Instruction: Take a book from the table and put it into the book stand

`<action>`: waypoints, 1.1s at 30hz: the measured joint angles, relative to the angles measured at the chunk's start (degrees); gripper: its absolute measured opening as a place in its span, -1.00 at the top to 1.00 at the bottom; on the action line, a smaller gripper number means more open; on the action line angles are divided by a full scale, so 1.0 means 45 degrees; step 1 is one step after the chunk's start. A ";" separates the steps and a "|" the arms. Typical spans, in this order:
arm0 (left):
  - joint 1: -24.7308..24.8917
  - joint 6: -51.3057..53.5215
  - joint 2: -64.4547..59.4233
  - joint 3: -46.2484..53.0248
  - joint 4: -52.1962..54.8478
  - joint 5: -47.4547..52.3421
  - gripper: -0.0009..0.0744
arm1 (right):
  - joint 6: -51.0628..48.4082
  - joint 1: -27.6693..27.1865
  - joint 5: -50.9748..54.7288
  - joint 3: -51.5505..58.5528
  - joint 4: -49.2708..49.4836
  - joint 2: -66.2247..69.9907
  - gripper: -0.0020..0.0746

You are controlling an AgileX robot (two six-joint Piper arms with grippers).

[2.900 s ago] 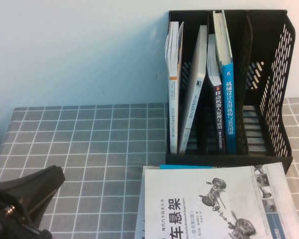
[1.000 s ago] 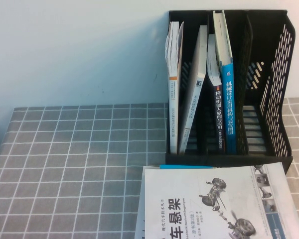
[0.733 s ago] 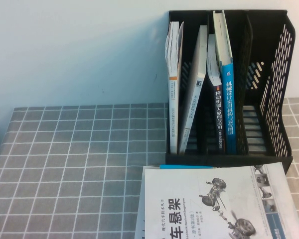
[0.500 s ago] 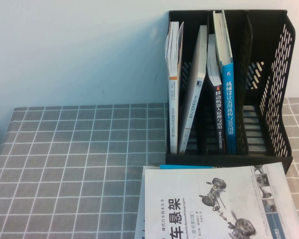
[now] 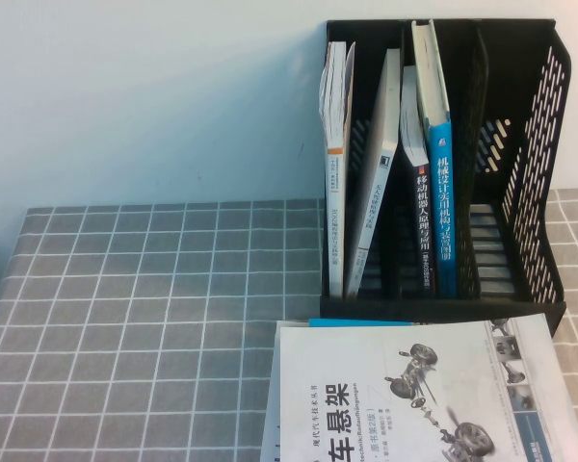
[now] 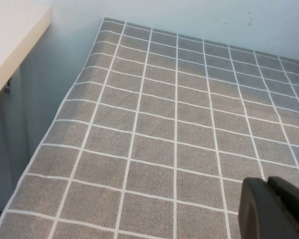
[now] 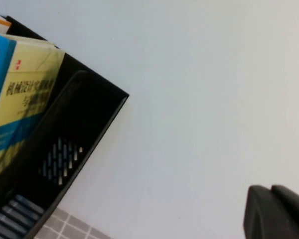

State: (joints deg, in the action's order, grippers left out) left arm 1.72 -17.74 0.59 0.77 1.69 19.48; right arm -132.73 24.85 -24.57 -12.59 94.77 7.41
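The book (image 5: 441, 192), thick with a blue spine and white characters, stands upright in a middle slot of the black book stand (image 5: 530, 192) at the back right of the table (image 5: 154, 289). The right wrist view shows its pale yellow-green cover (image 7: 25, 94) inside the stand's perforated wall (image 7: 74, 129). My left gripper (image 6: 268, 185) is shut and empty, low over the bare grid cloth (image 6: 164, 124). My right gripper (image 7: 270, 190) is shut and empty, in the air before the pale wall, apart from the stand. Neither gripper shows in the high view.
A white book with a car-suspension picture (image 5: 414, 395) lies flat in front of the stand, on top of something with a blue edge (image 5: 356, 322). Thinner books (image 5: 335, 164) (image 5: 378, 183) stand in the left slots. A white ledge (image 6: 10, 40) lies beyond the table's left edge.
My left gripper, at the lower left of the high view 2.9 s ago, has left that view. Nothing on the table has moved in the last second.
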 joint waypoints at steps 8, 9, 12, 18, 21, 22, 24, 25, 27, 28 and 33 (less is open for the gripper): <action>0.0000 0.0000 0.0000 0.0000 0.0000 0.0000 0.98 | 0.0962 0.0000 0.0070 0.0000 -0.3202 -0.0873 0.96; 0.0000 0.0000 0.0000 0.0000 0.0000 0.0000 0.98 | 0.1005 0.0000 0.0070 0.0000 -0.3284 -0.0965 0.96; 0.0000 0.0000 0.0000 0.0000 0.0000 0.0000 0.98 | 0.1226 0.0000 0.0040 0.0000 -0.2882 -0.1121 0.96; 0.0000 0.0023 0.0000 0.0000 0.0000 0.0000 0.98 | 0.6699 0.0000 0.1031 0.0000 -0.3574 -0.1603 0.96; 0.0000 0.0023 0.0000 0.0000 0.0000 0.0000 0.98 | 1.2416 0.0000 0.2518 0.0000 -0.7193 -0.1802 0.96; 0.0000 0.0023 0.0000 0.0000 0.0000 0.0000 0.98 | 1.4033 0.0000 0.3253 0.0000 -0.8587 -0.1827 0.96; 0.0000 0.0023 0.0000 0.0000 0.0000 0.0000 0.98 | 1.7844 -0.0029 0.5009 0.0000 -1.2061 -0.1827 0.96; 0.0000 0.0023 0.0000 0.0000 0.0000 0.0000 0.98 | 1.9935 -0.0118 0.5960 0.0000 -1.3495 -0.1827 0.96; 0.0000 0.0023 0.0000 0.0000 0.0000 0.0000 0.98 | 2.2499 -0.0474 0.7419 0.0135 -1.5433 -0.1827 0.96; 0.0000 0.0023 0.0000 0.0000 0.0000 0.0000 0.98 | 2.3505 -0.0780 0.8016 0.0289 -1.6179 -0.1827 0.96; 0.0000 0.0023 0.0000 0.0000 0.0000 0.0000 0.98 | 2.6245 -0.2527 0.8745 0.1524 -1.8136 -0.1827 0.96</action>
State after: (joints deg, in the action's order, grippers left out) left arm 1.72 -17.63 0.59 0.77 1.69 19.48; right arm -14.63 13.48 14.79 -5.73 13.15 -0.81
